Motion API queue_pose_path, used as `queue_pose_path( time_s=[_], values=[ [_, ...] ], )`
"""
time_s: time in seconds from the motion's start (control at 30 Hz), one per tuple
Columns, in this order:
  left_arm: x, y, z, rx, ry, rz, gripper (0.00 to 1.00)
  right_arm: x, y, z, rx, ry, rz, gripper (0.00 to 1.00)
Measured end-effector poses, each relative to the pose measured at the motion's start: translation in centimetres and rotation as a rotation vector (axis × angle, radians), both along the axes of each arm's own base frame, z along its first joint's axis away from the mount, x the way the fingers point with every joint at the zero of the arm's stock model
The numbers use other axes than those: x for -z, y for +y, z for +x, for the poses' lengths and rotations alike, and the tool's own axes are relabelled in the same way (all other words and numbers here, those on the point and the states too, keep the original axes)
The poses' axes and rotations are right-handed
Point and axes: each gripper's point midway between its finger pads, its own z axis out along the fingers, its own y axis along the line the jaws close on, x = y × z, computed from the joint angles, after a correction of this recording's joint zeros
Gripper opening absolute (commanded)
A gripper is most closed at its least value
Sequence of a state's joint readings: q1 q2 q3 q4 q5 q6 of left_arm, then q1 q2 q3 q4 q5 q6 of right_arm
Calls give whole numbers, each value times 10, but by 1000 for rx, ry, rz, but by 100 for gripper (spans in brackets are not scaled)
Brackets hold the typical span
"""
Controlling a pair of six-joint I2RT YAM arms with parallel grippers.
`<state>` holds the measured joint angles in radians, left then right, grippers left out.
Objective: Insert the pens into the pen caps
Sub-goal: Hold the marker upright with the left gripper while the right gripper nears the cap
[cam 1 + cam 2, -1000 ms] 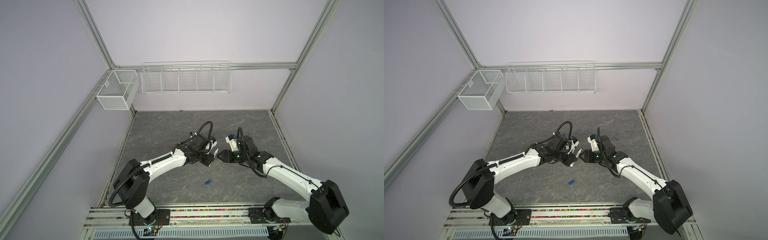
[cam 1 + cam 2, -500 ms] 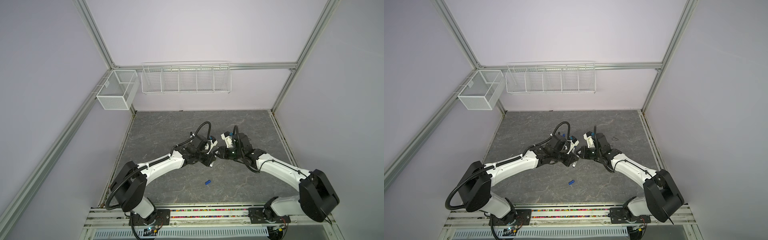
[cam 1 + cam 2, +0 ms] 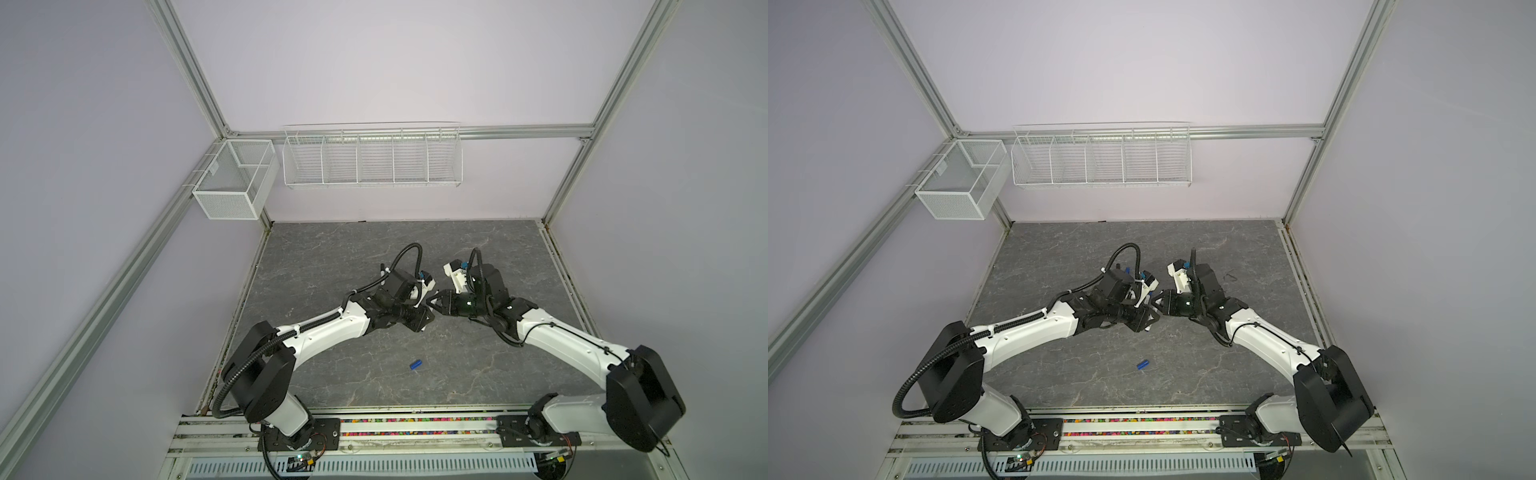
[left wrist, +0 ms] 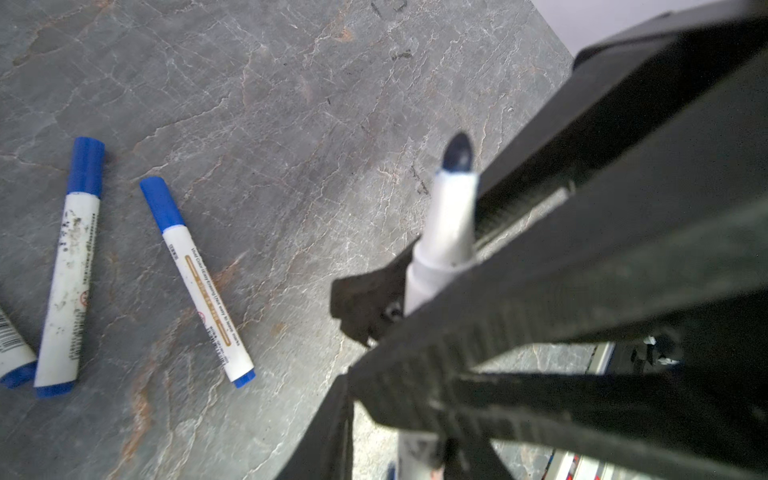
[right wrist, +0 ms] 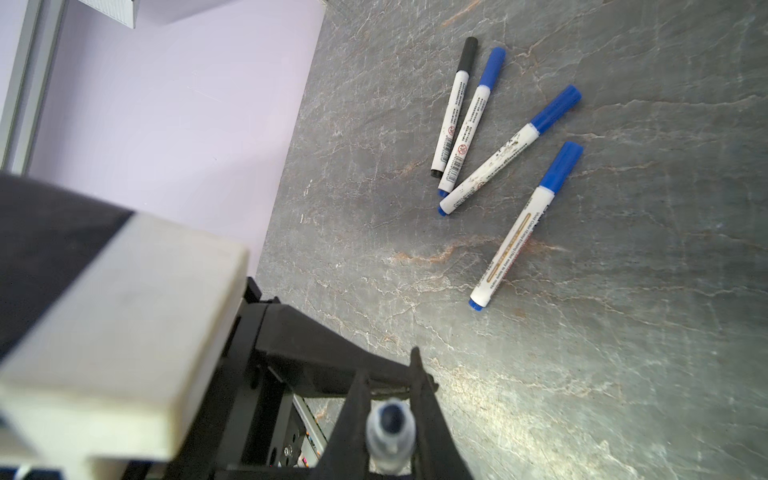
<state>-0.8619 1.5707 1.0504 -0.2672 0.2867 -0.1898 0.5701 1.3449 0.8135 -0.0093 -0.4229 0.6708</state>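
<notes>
Four of the five marker pens (image 5: 494,163) lie capped together on the grey table (image 5: 623,332), three blue-capped and one black-capped, so one pen is left. That uncapped blue pen (image 4: 446,224) is held off the table: the right gripper (image 5: 390,370) is clamped on its barrel near the tip, while whether the left gripper (image 3: 424,319) grips the lower end cannot be told. Its loose blue cap (image 3: 415,365) lies alone on the table, well apart from both grippers, apparently the next thing to fetch.
</notes>
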Motion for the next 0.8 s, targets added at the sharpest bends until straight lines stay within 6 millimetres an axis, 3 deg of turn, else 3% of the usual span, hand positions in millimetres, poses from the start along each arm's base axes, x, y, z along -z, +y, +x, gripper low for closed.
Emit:
queue_pose_path(
  time_s=[0.23,0.33,0.4,0.47,0.57,0.63,0.8],
  values=[
    [-7,-7,-4,36,5,-43,17,-1,0,-1,-9,8,13,9],
    [-7,-8,-4,40,6,-50,0,-1,-1,-1,-7,14,23,9],
    [-6,-7,-5,45,3,-53,0,-1,-2,-1,-11,18,26,10],
    [-5,-6,-6,46,0,-58,0,0,-2,-3,-15,20,28,17],
    [-6,-2,-7,33,-7,-64,0,1,-2,-5,-20,29,26,41],
    [-4,6,-3,-8,-8,-52,0,2,-5,-7,-24,20,1,45],
    [-1,42,27,-209,-26,-16,0,12,-6,-26,-90,-4,-112,47]
  ],
)
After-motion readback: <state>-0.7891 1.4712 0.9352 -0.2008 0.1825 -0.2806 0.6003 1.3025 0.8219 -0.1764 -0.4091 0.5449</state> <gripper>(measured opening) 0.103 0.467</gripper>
